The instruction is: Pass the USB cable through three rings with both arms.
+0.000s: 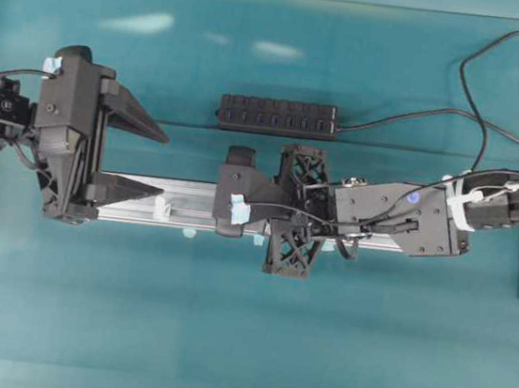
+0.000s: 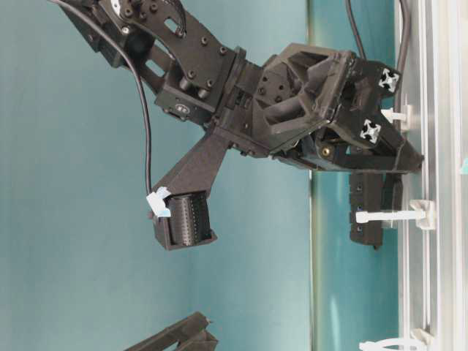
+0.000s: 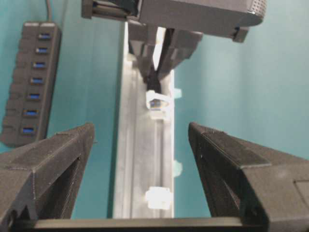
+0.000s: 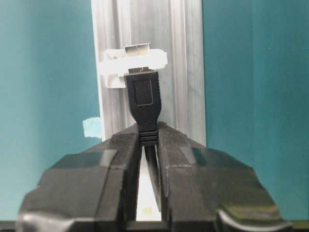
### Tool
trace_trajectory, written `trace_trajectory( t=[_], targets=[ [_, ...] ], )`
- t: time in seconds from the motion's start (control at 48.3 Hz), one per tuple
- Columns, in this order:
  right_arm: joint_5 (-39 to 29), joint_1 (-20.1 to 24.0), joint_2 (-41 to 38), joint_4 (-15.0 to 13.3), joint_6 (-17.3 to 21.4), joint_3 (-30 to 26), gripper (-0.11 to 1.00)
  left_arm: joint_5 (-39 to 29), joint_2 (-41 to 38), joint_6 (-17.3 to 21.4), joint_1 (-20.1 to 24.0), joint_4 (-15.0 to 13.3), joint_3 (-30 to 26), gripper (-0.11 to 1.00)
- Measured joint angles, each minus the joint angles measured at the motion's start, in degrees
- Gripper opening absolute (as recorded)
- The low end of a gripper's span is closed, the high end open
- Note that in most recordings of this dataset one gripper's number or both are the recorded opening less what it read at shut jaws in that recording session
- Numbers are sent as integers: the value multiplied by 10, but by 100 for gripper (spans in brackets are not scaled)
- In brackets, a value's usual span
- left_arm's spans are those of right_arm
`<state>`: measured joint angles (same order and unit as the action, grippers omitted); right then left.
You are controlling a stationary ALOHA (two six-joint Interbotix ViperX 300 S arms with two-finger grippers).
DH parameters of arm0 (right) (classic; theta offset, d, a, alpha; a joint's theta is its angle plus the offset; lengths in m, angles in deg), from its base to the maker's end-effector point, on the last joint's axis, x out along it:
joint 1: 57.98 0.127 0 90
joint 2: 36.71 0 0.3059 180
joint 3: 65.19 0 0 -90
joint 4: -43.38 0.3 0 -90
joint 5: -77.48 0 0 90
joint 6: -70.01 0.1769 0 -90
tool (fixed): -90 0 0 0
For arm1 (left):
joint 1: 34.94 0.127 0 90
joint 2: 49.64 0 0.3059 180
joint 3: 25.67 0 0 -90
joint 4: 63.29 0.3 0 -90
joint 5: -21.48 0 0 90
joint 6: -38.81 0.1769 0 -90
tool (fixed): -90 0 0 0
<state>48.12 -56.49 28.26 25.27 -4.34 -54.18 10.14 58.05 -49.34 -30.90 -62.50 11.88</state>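
**USB plug entering a ring**

The right pincer [image 4: 148, 140] is clamped on the USB cable [image 4: 144, 104] just behind its plug, whose metal tip sits inside a white ring [image 4: 134, 62] on the silver rail [image 4: 188, 72]. The left pincer [image 3: 140, 145] waits wide apart further along the rail. The cord looks light and floppy, the plug stiff; gripping close behind the plug likely steers best.

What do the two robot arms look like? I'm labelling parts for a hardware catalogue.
Both arms are matte black. The left pincer has long, wedge-shaped pointed fingers. The right pincer carries pale-blue tape patches, sits ahead of a black lattice frame section, and has thin black cables running along its body.
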Motion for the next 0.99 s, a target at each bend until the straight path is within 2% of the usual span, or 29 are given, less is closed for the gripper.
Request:
trace_trajectory(
  t=[0.559, 0.995],
  targets=[
    [-18, 8, -17, 0, -1, -36, -8, -1, 0, 0, 1, 0, 0, 87],
    [-17, 9, -11, 5, -1, -38, -8, 0, -7, -7, 1, 1, -1, 87]
  ],
)
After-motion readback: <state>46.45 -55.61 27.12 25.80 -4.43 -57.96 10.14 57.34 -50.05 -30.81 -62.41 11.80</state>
